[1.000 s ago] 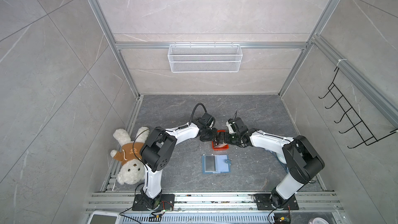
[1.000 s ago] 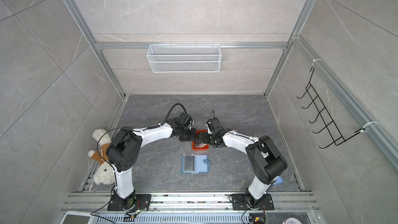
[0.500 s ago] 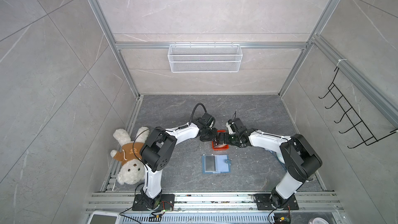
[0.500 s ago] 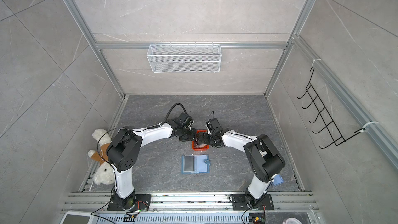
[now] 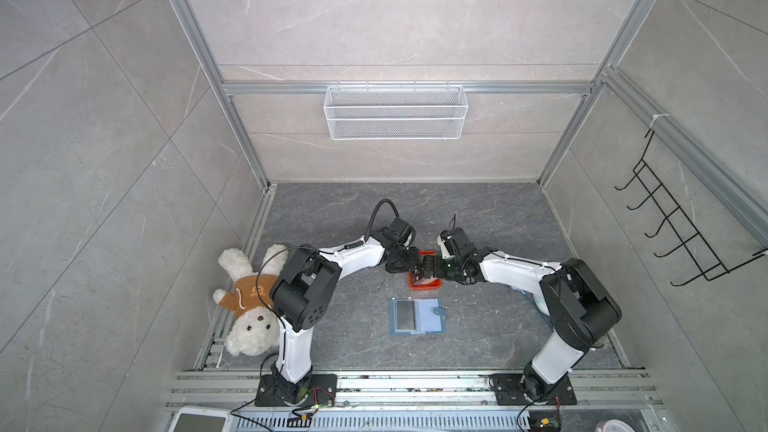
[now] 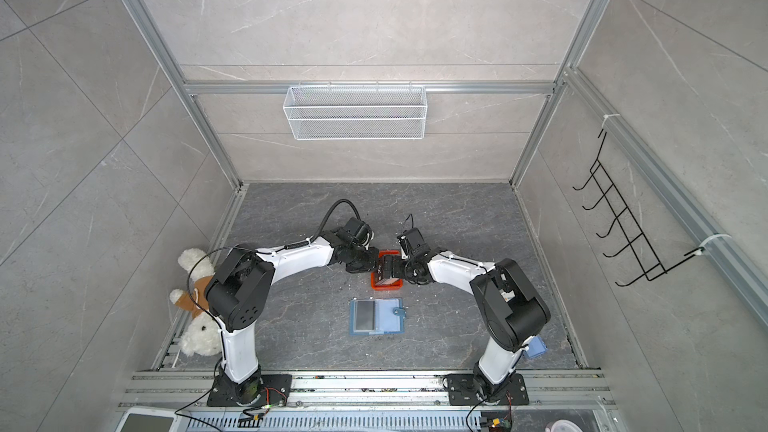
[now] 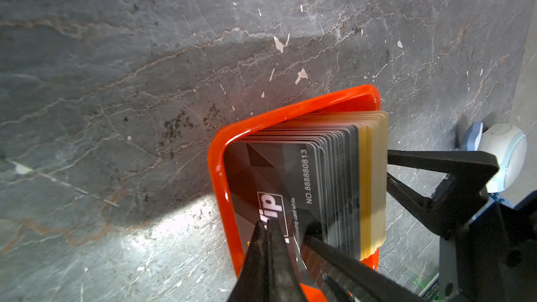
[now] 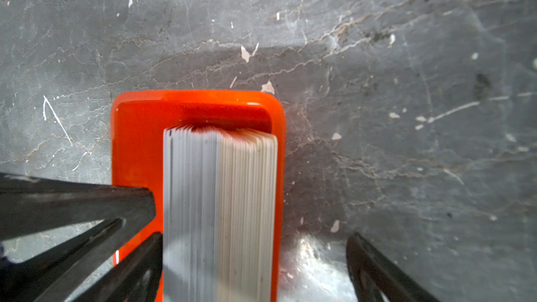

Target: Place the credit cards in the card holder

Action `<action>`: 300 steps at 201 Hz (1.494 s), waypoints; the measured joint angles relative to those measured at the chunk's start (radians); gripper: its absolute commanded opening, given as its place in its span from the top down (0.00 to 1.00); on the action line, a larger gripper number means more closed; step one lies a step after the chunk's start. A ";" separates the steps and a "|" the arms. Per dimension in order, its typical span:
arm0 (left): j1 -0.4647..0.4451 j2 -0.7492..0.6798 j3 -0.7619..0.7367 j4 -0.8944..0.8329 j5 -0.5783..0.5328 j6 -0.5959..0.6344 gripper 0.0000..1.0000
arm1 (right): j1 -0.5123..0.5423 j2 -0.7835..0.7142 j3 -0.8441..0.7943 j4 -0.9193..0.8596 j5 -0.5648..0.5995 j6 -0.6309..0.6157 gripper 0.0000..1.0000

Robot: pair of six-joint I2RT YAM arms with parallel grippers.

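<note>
Where the card holder lies: closest to me of the task's things, the card holder (image 5: 417, 316) is spread open and flat on the floor at 6 o'clock from the tray and apart from it. Its clear pockets face up and its snap tab is on the 3 o'clock edge. Nothing touches it, and I see no card in it.
Tray: the orange tray (image 7: 220, 152) sits just beyond, between the arms. The left arm comes in from 9 o'clock, the right from 3 o'clock.
Cards: the cards (image 7: 290, 175) stand on edge in the tray as one thick pack, dark ones on the 9 o'clock side and gold ones toward 3 o'clock.
Left gripper: the left gripper (image 7: 267, 226) is clenched on nothing, its joined tips laid against the printed face of the outermost dark card.
Right gripper: the right gripper (image 8: 252, 239) is spread wide astride the pack. One finger lies against the dark side and the other stands off on the gold side. It grasps nothing.
Back wall: a wire basket (image 5: 395, 112) hangs at 12 o'clock, well clear of the work.
Handling: I judge each card light, thin, stiff and slick. Pressed faces may drag neighbours along, and the pack could topple in so shallow a tray.
Where to hold: I would tip the outermost dark card free at its top edge, then pinch it across both faces near one short end. That leaves the other end free for the pocket mouth.
Risk: the pocket film looks limp, so the card holder may slide unless it is pinned.
</note>
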 measured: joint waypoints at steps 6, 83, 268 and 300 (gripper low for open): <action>0.000 0.000 0.000 0.000 0.000 0.000 1.00 | 0.000 0.000 0.000 -0.001 0.000 0.000 0.03; 0.000 0.000 -0.003 0.006 0.000 -0.003 1.00 | 0.000 -0.015 0.000 -0.018 0.011 0.000 0.03; 0.000 0.000 -0.013 0.031 0.035 -0.016 0.83 | -0.002 -0.077 0.000 -0.065 0.030 -0.008 0.03; 0.000 0.000 -0.013 0.031 0.035 -0.020 0.84 | -0.002 -0.080 0.000 -0.064 0.018 -0.012 0.04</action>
